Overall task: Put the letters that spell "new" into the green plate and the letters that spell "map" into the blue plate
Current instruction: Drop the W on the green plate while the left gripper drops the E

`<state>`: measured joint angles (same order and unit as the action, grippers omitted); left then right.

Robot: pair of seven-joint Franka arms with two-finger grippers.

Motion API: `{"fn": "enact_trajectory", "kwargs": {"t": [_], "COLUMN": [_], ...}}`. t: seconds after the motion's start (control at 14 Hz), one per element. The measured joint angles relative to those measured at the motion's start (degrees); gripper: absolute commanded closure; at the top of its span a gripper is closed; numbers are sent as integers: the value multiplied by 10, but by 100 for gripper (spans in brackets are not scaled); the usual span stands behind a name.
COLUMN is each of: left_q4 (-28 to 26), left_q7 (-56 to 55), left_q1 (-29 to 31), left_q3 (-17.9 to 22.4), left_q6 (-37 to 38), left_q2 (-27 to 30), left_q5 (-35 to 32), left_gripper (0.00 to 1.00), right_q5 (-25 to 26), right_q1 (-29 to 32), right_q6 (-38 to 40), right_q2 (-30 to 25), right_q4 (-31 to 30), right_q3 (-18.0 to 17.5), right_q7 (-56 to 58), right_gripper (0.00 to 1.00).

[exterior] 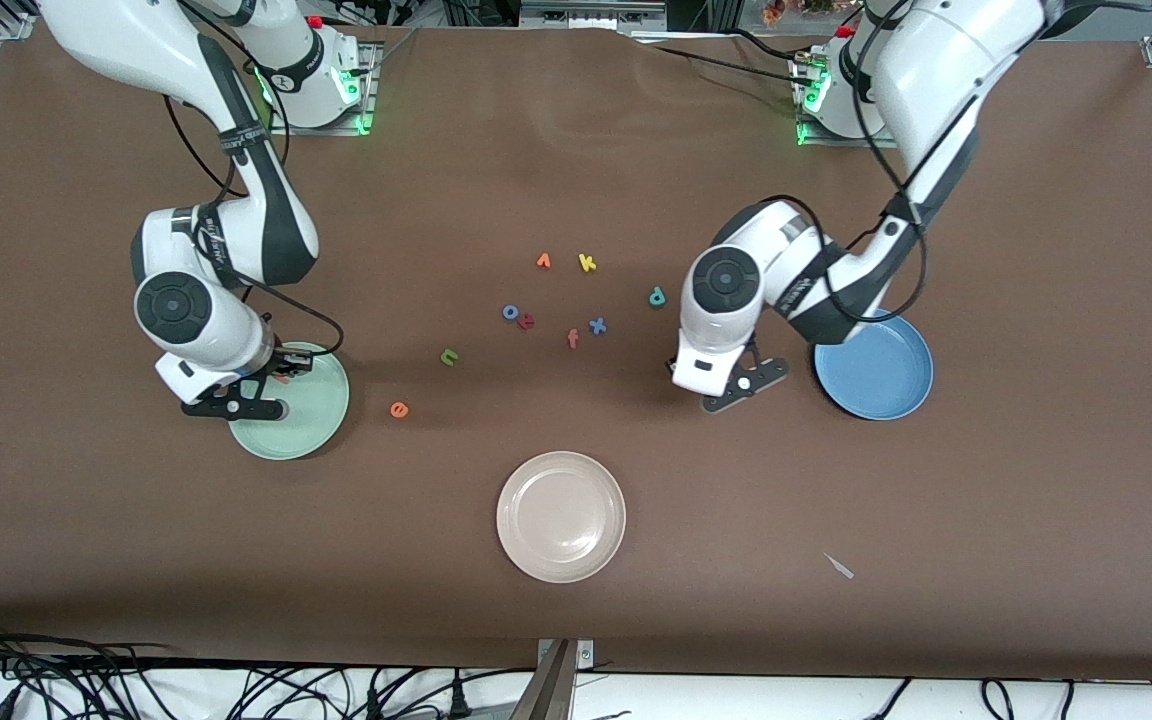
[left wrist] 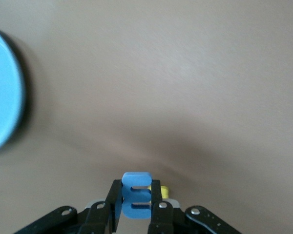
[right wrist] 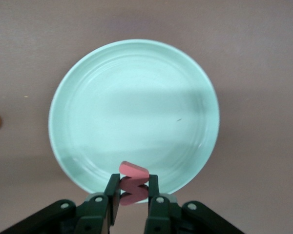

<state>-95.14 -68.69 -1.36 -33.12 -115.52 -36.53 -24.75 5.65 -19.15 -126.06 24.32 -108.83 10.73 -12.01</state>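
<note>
Overhead, the brown desk (exterior: 576, 150) carries loose foam letters: orange "e" (exterior: 398, 409), green "n" (exterior: 449, 356), teal "p" (exterior: 657, 296), yellow "k" (exterior: 587, 263), blue "x" (exterior: 597, 325), salmon "f" (exterior: 573, 339); the beige plate (exterior: 561, 516) lies nearest the camera; the arms' black bands bear writing too small to read. Left wrist view: the left gripper (left wrist: 136, 202) is clamped on the blue "m" (left wrist: 136, 195) over bare desk, near the blue plate (left wrist: 4, 112). Right wrist view: the right gripper (right wrist: 133, 191) pinches the salmon-red "w" (right wrist: 134, 181) over the green plate (right wrist: 134, 114) rim.
</note>
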Motion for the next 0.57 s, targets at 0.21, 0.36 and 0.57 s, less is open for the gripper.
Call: {"fn": "enact_trajectory", "kwargs": {"t": [0.21,0.36,0.57], "left_q4": [-1,-3,-14], "left_q7": [71,119,209], "left_q1": [35,57,100], "left_q3": [-8,-8,-9], "left_q6": [33,39,45], "left_q2": [11,17,38], "left_q5": [0,0,0], "left_gripper": [98,98,98], "right_q5": [-12,-22,-34], "right_q1": [3,3,2], "right_q6": [-34,-43,-44], "right_q2": [1,1,1], "right_q4": [-22,-31,-31], "right_q3": [11,12,12], "right_q7": [28,33,33], "right_gripper": [94,62,31]}}
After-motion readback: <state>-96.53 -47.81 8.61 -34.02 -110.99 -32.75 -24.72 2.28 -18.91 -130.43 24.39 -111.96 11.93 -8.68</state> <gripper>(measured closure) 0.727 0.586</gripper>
